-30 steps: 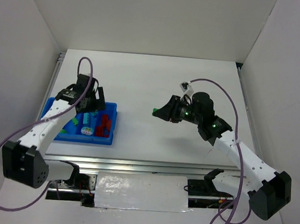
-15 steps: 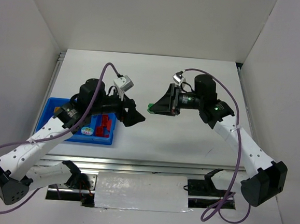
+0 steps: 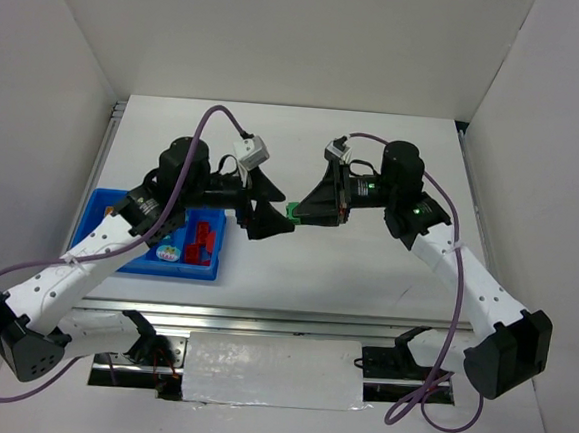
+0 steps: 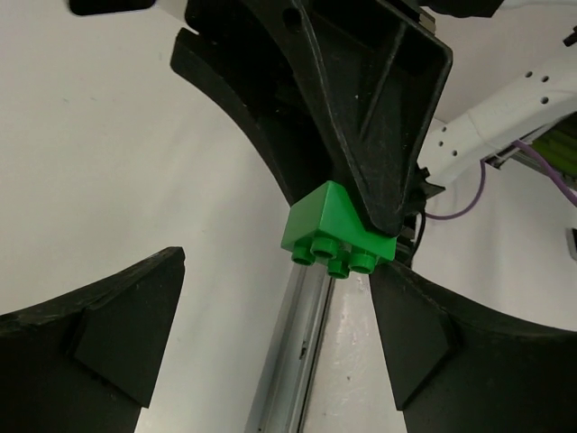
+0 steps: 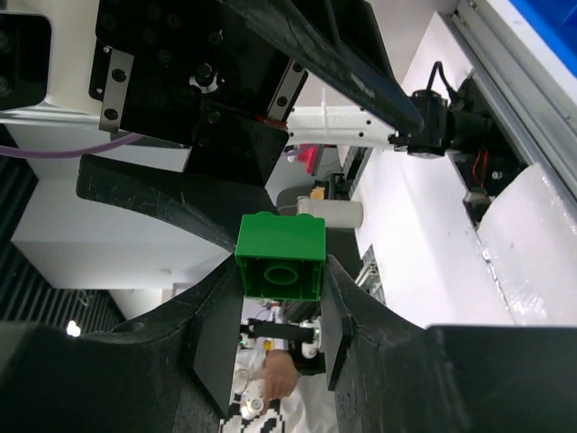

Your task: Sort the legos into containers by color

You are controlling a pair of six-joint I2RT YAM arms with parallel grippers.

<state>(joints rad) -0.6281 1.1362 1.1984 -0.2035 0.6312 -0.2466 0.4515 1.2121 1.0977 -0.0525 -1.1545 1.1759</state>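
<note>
My right gripper (image 3: pixel 305 212) is shut on a green lego (image 3: pixel 292 212), held in the air over the middle of the table. The brick shows between the pads in the right wrist view (image 5: pixel 280 255) and in the left wrist view (image 4: pixel 338 236), studs toward my left gripper. My left gripper (image 3: pixel 282 212) is open, its fingers on either side of the brick without touching it. The blue tray (image 3: pixel 109 209) lies at the left with red legos (image 3: pixel 201 242), a teal one (image 3: pixel 170 229) and a pale piece (image 3: pixel 169 253) in its compartments.
The left arm crosses over the tray and hides part of it. A metal rail (image 3: pixel 261 320) runs along the table's near edge. White walls stand on the left, right and back.
The left arm has swung from over the tray to the middle. The right gripper has kept hold of the green lego and moved only a little. The two grippers now face each other.
</note>
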